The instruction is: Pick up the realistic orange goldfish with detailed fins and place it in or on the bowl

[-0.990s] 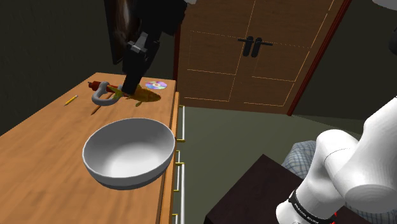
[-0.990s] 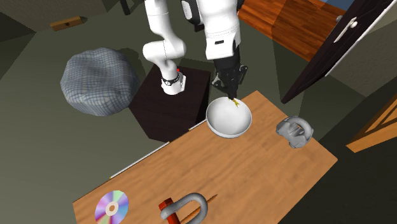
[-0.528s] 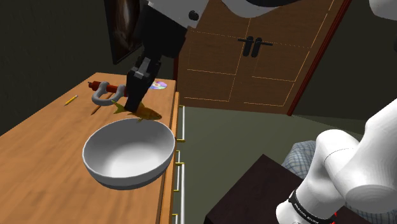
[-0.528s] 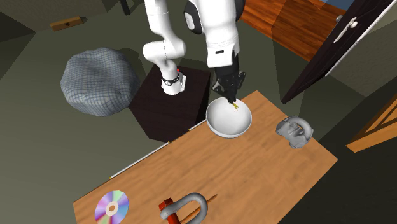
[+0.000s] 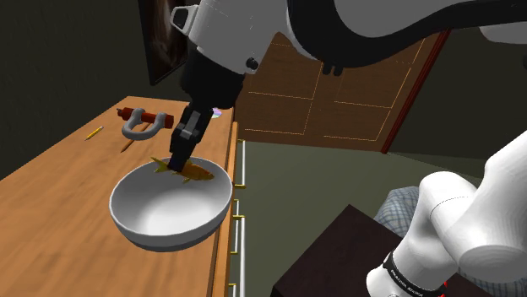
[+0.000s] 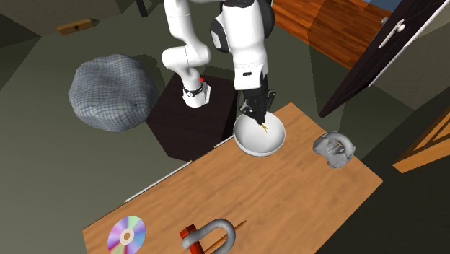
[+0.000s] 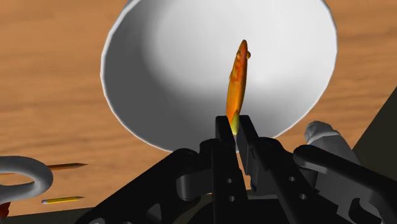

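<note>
My black gripper (image 7: 234, 125) is shut on the tail end of an orange goldfish (image 7: 237, 79), which sticks out over the hollow of a white bowl (image 7: 146, 76). In the shoulder view the gripper (image 5: 178, 160) hangs just above the bowl (image 5: 160, 215), with the goldfish (image 5: 190, 170) lying level over its far rim. The second exterior view shows the gripper (image 6: 261, 120) reaching down into the bowl (image 6: 254, 145) with the goldfish (image 6: 267, 128) as a small yellow fleck.
The bowl stands near the wooden tabletop's (image 5: 51, 198) edge by the stand. Farther along lie a grey shackle with a red piece (image 5: 136, 124), a pencil (image 5: 94, 132) and a CD (image 6: 126, 234). A grey object (image 6: 333, 148) sits beside the bowl. Wooden doors (image 5: 338, 76) stand behind.
The gripper has lowered the goldfish from higher up, and it now hangs over the bowl. The grip has stayed shut.
</note>
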{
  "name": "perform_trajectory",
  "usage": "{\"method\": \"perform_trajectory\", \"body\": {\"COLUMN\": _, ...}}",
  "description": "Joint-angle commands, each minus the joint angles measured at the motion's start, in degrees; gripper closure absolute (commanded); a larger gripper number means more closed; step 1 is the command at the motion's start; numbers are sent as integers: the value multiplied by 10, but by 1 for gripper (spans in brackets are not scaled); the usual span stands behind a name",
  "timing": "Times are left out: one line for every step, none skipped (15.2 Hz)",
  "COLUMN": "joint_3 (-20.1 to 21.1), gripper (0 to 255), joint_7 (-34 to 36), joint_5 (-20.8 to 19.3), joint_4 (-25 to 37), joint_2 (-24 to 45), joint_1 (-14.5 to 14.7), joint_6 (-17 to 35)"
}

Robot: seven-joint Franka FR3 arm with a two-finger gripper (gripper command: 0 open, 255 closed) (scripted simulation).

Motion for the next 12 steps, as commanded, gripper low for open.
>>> {"method": "perform_trajectory", "body": {"joint_3": 0, "gripper": 255, "joint_7": -3, "joint_5": 2, "joint_4": -16, "joint_2": 0, "joint_1": 1, "joint_6": 16}}
{"method": "perform_trajectory", "body": {"joint_3": 1, "gripper": 255, "joint_7": -4, "joint_5": 3, "joint_4": -22, "joint_2": 0, "joint_1": 1, "joint_6": 22}}
{"method": "perform_trajectory", "body": {"joint_3": 1, "gripper": 255, "joint_7": -4, "joint_5": 3, "joint_4": -22, "joint_2": 0, "joint_1": 1, "joint_6": 22}}
{"method": "perform_trajectory", "body": {"joint_3": 1, "gripper": 255, "joint_7": -4, "joint_5": 3, "joint_4": -22, "joint_2": 0, "joint_1": 1, "joint_6": 22}}
{"method": "perform_trajectory", "body": {"joint_3": 1, "gripper": 255, "joint_7": -4, "joint_5": 3, "joint_4": -22, "joint_2": 0, "joint_1": 1, "joint_6": 22}}
{"method": "perform_trajectory", "body": {"joint_3": 1, "gripper": 255, "joint_7": -4, "joint_5": 3, "joint_4": -22, "joint_2": 0, "joint_1": 1, "joint_6": 22}}
{"method": "perform_trajectory", "body": {"joint_3": 1, "gripper": 255, "joint_7": -4, "joint_5": 3, "joint_4": -22, "joint_2": 0, "joint_1": 1, "joint_6": 22}}
{"method": "perform_trajectory", "body": {"joint_3": 1, "gripper": 255, "joint_7": -4, "joint_5": 3, "joint_4": -22, "joint_2": 0, "joint_1": 1, "joint_6": 22}}
{"method": "perform_trajectory", "body": {"joint_3": 1, "gripper": 255, "joint_7": -4, "joint_5": 3, "joint_4": -22, "joint_2": 0, "joint_1": 1, "joint_6": 22}}
{"method": "perform_trajectory", "body": {"joint_3": 1, "gripper": 0, "joint_7": -4, "joint_5": 3, "joint_4": -22, "joint_2": 0, "joint_1": 1, "joint_6": 22}}
{"method": "perform_trajectory", "body": {"joint_3": 1, "gripper": 0, "joint_7": -4, "joint_5": 3, "joint_4": -22, "joint_2": 0, "joint_1": 1, "joint_6": 22}}
{"method": "perform_trajectory", "body": {"joint_3": 1, "gripper": 0, "joint_7": -4, "joint_5": 3, "joint_4": -22, "joint_2": 0, "joint_1": 1, "joint_6": 22}}
